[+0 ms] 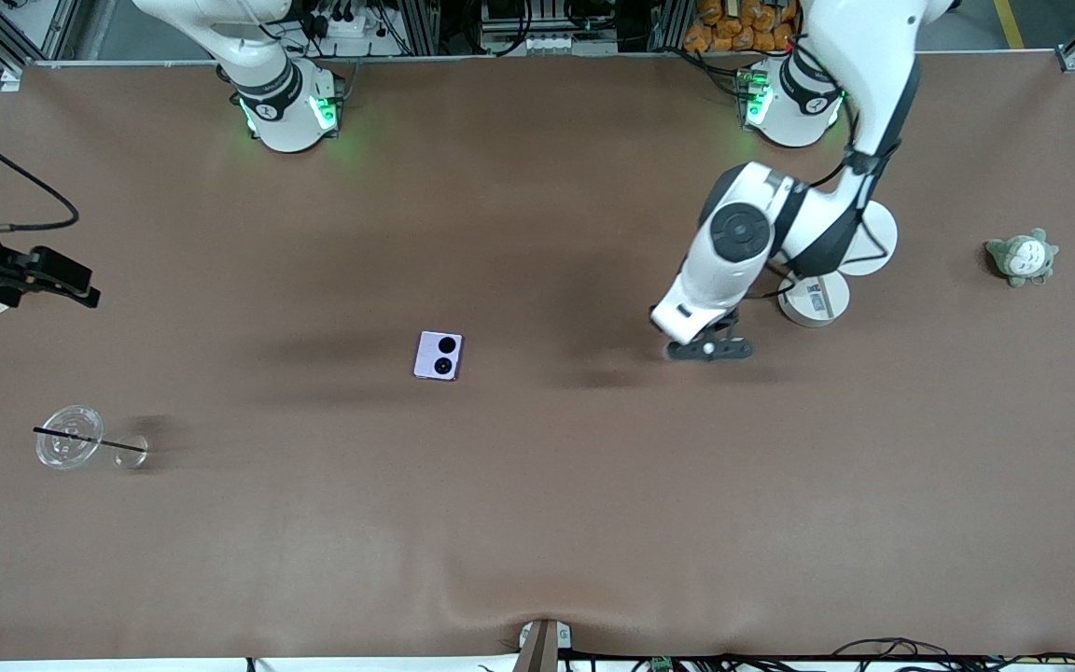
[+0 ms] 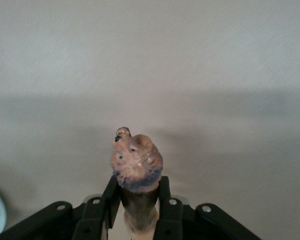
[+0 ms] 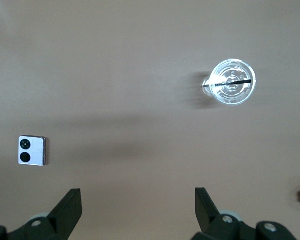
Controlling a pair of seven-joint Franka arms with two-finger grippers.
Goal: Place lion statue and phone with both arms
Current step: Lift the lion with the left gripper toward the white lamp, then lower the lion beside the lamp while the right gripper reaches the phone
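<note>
We note a brown worktop (image 1: 537,523), matte and slightly rippled at the edge nearest the front camera, with cables and racks along the arms' side. Most of the surface lies bare, leaving wide room around the middle. One phone (image 1: 438,356) lies flat near the centre, well apart from everything else. One lion (image 2: 136,172) is clamped between the fingers of the left hand (image 1: 709,349), low over the worktop toward the left arm's end. The right hand (image 3: 137,210) waits with fingers spread, high over its own end. One clear cup (image 1: 69,436) with a black straw (image 1: 90,440), two white discs (image 1: 814,298), one grey-green plush (image 1: 1021,257).
</note>
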